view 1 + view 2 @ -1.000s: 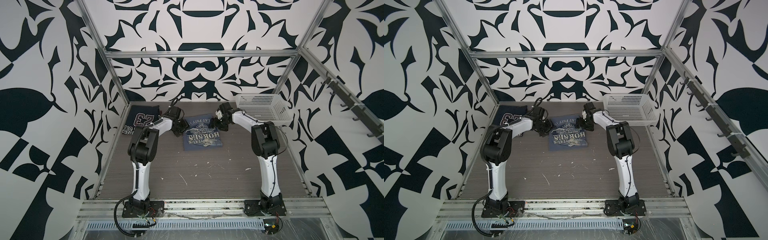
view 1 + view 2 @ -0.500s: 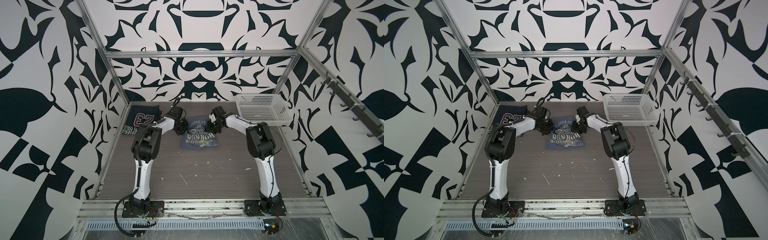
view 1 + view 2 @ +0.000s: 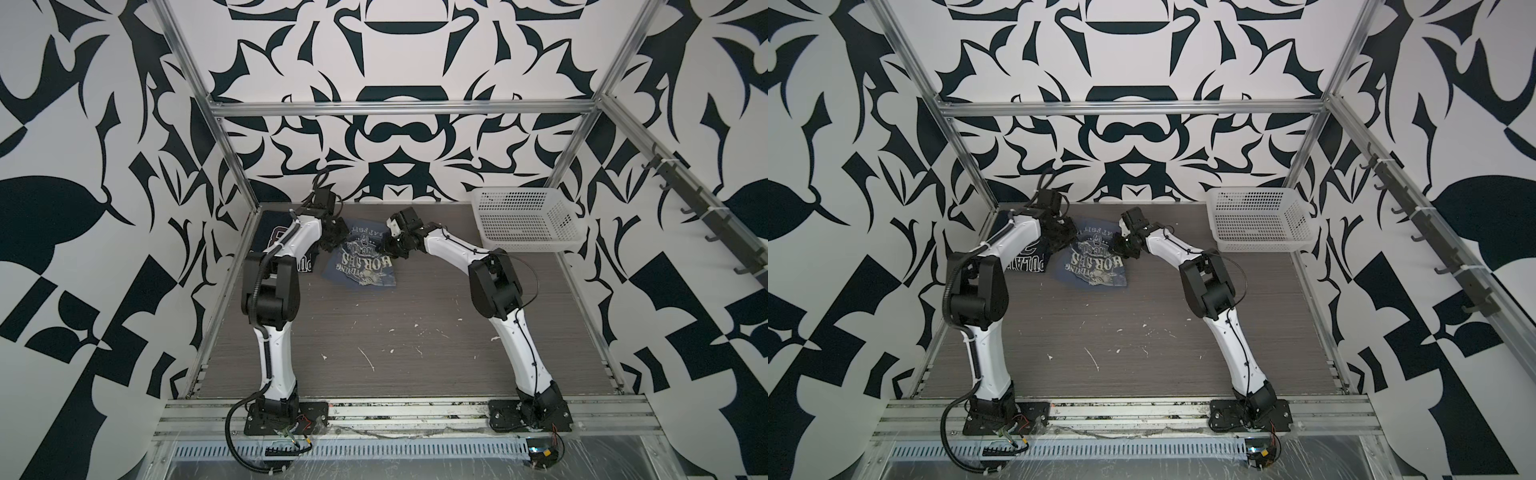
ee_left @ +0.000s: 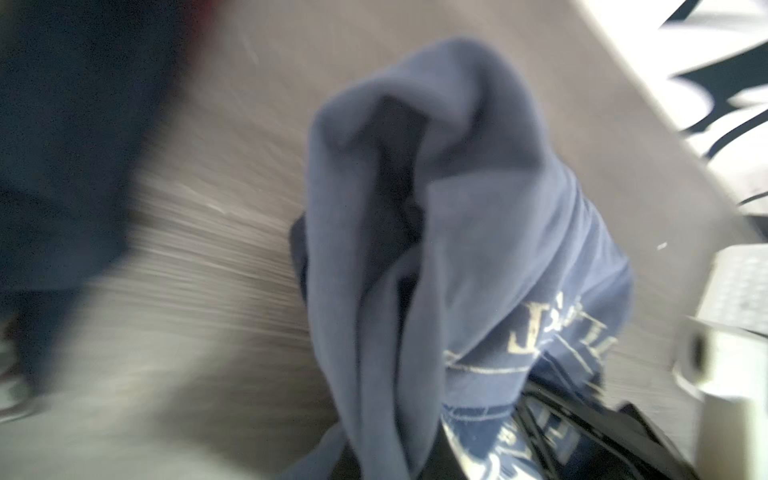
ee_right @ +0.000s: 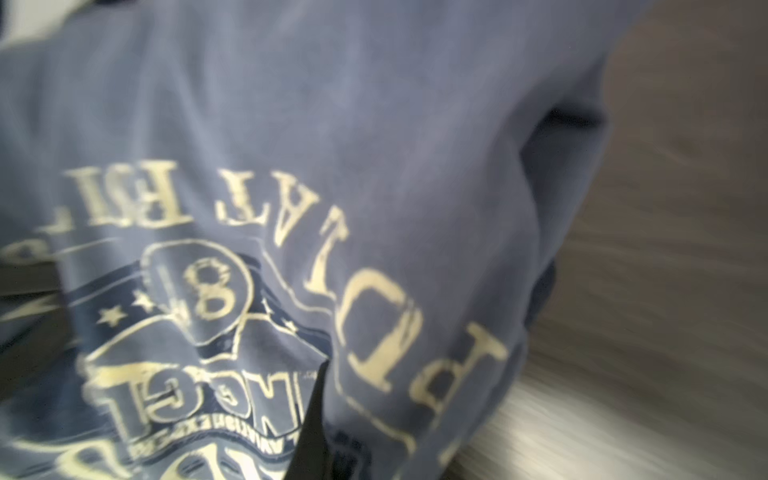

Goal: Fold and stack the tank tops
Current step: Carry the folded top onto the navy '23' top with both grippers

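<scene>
The slate-blue tank top (image 3: 362,262) (image 3: 1094,264) with its white horse print lies rumpled at the back middle of the table, far edge lifted. My left gripper (image 3: 336,235) (image 3: 1065,239) is shut on its far left corner. In the left wrist view the cloth (image 4: 436,249) rises in a bunched fold out of the left gripper (image 4: 390,465). My right gripper (image 3: 392,246) (image 3: 1123,246) is shut on the far right corner; printed fabric (image 5: 291,166) fills the right wrist view and drapes over one dark finger (image 5: 312,415). The navy tank top (image 3: 272,235) (image 3: 1029,262) lies at the back left, partly behind my left arm.
A white perforated basket (image 3: 524,220) (image 3: 1258,220) stands at the back right corner. Metal frame posts and patterned walls close in the table on three sides. White flecks dot the wood-grain table (image 3: 395,332) in front of the shirts.
Both grippers have gone from open to shut on the slate-blue top's far corners. Both arms swung left, and the top shifted left and crumpled, close to the navy one.
</scene>
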Robot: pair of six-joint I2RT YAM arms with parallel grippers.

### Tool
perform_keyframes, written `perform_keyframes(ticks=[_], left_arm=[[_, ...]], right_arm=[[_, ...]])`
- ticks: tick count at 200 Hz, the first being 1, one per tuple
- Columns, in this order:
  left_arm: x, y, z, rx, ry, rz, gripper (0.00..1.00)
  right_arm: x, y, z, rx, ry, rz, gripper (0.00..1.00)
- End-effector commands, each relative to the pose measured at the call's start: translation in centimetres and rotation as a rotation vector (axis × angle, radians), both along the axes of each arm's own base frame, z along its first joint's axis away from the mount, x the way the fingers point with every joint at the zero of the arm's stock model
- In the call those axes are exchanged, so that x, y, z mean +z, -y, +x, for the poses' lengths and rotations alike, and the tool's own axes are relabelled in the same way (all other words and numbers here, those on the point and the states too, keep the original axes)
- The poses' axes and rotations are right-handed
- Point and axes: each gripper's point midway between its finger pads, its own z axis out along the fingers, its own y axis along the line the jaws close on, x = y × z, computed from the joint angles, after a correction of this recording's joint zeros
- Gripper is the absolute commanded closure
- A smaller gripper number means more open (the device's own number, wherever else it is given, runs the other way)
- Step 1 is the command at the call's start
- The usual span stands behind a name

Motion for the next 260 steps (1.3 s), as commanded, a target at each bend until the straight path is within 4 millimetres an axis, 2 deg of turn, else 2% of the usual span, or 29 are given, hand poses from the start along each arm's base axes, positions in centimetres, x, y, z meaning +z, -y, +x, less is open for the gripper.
perform_keyframes(ticks=[1,6,37,51,55,65,88,121,142,167,198,211,222,242,250,260], left_arm=[[4.4,-3.1,-1.0,-0.009,0.033,0.093,1.0],[5.0,-3.5,-1.0,-0.007,0.041,0.102,1.0],[7.6,-7.3,-0.6,0.031,0.064,0.14,1.0],[8.5,-8.8,-0.3,0.034,0.076,0.156,1.0],[8.7,-9.3,-0.2,0.038,0.078,0.162,1.0],[9.2,-10.4,0.1,0.044,0.082,0.172,1.0],[9.9,-13.3,0.6,0.073,0.094,0.191,1.0],[11.4,-17.3,1.5,0.12,0.145,0.177,1.0],[12.3,-19.3,1.9,0.148,0.178,0.142,1.0],[12.4,-21.2,2.2,0.172,0.195,0.122,1.0],[11.4,-23.9,3.1,0.209,0.201,0.098,1.0],[10.5,-25.1,3.8,0.23,0.201,0.079,1.0],[9.6,-25.8,4.6,0.244,0.203,0.062,1.0],[7.3,-26.9,5.7,0.25,0.173,0.063,1.0],[6.1,-27.0,6.2,0.244,0.157,0.064,1.0],[4.6,-27.2,6.9,0.235,0.14,0.055,1.0]], right_arm=[[7.0,-3.3,1.3,0.013,0.095,0.153,1.0],[6.5,-3.9,1.5,0.018,0.091,0.161,1.0],[8.9,-7.9,2.5,0.044,0.146,0.277,1.0],[9.2,-9.6,2.9,0.05,0.152,0.349,1.0],[10.5,-10.0,3.1,0.052,0.181,0.385,1.0],[11.1,-11.0,3.4,0.049,0.208,0.433,1.0],[12.0,-12.3,4.1,0.033,0.274,0.51,1.0],[11.8,-14.3,4.1,0.012,0.387,0.549,1.0],[13.2,-15.4,3.9,-0.024,0.473,0.586,1.0],[13.7,-16.4,3.6,-0.099,0.562,0.572,1.0],[11.4,-16.4,4.7,-0.214,0.592,0.593,1.0],[11.3,-16.3,4.8,-0.238,0.624,0.579,0.99],[11.3,-16.0,5.2,-0.259,0.647,0.561,0.9],[10.9,-15.4,5.8,-0.283,0.673,0.54,0.61],[10.5,-15.2,6.1,-0.286,0.674,0.514,0.46],[10.4,-14.9,6.3,-0.266,0.674,0.487,0.22]])
